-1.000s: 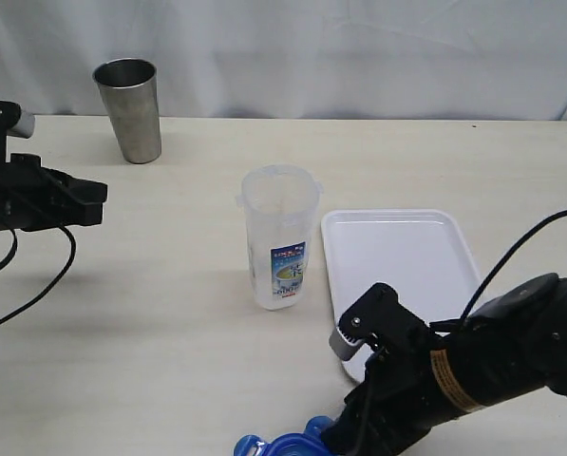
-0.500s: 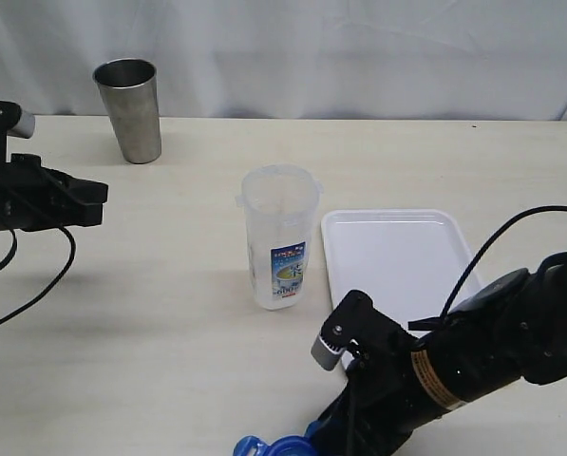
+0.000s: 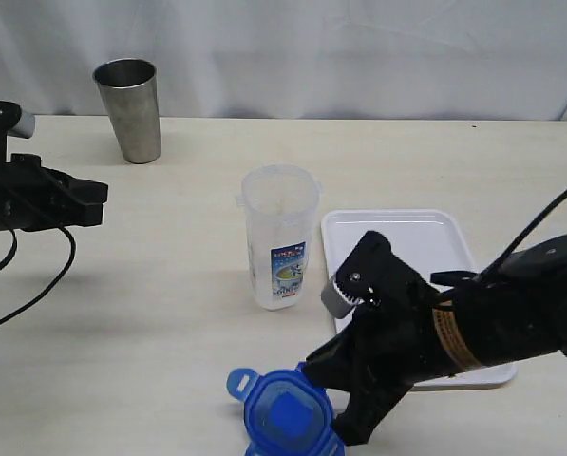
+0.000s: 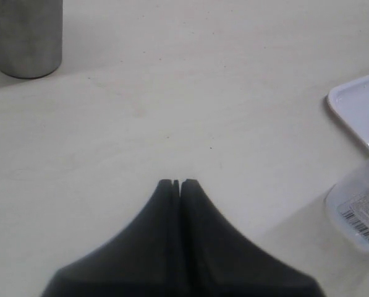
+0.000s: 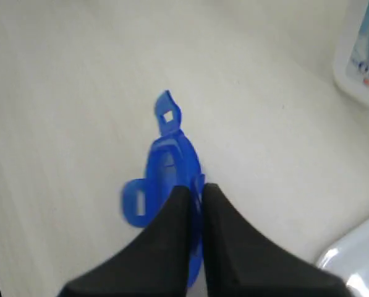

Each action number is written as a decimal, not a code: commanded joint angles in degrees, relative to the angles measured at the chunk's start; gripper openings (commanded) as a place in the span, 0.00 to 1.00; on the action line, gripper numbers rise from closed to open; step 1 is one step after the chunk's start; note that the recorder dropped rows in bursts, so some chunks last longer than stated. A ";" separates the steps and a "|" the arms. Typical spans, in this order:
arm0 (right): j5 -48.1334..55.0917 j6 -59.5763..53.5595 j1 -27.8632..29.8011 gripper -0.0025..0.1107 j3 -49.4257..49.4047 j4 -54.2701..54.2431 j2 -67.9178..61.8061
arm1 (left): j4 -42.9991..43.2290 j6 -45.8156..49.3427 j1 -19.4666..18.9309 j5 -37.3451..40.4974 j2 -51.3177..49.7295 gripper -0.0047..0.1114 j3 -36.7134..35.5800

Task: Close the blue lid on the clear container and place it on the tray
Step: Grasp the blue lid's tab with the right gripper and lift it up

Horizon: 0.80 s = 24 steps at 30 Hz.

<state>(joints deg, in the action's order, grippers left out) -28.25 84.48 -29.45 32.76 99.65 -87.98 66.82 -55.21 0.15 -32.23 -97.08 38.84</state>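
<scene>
The blue lid [image 3: 283,414] hangs tilted above the table's front edge, its flaps spread, with my right gripper [image 3: 327,399] shut on its right rim. The right wrist view shows the lid [image 5: 167,158] at a slant, pinched between the black fingers of the right gripper [image 5: 196,189]. Uncovered, the clear container [image 3: 279,237] stands upright mid-table, just left of the white tray [image 3: 397,237], which holds nothing. Far to the left, my left gripper [image 3: 91,200] hovers shut and holds nothing; in its own view the left gripper [image 4: 177,183] has its jaws pressed together.
A grey steel tumbler [image 3: 131,109] stands at the back left, also seen as the tumbler [image 4: 25,34] in the left wrist view. The right arm's black body overlaps the tray's front left corner. A white curtain backs the table.
My right gripper went from open to shut on the blue lid, then raised it off the table's front edge, tilted. The left arm stayed still.
</scene>
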 commanded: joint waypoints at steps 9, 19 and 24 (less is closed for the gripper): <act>-3.26 4.17 -0.04 0.06 -4.40 0.30 28.28 | -0.22 0.14 0.26 -0.99 0.42 0.04 -0.04; 13.15 -2.07 -0.04 0.06 1.09 0.30 40.33 | -0.22 0.12 0.26 -1.10 0.42 0.04 -0.04; 21.69 -9.84 -0.04 0.06 8.34 0.30 35.49 | -0.22 0.12 0.26 -1.10 0.42 0.04 -0.04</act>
<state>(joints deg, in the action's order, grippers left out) -11.05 79.96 -29.45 37.53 100.10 -49.39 66.82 -55.10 0.15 -32.23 -97.08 38.84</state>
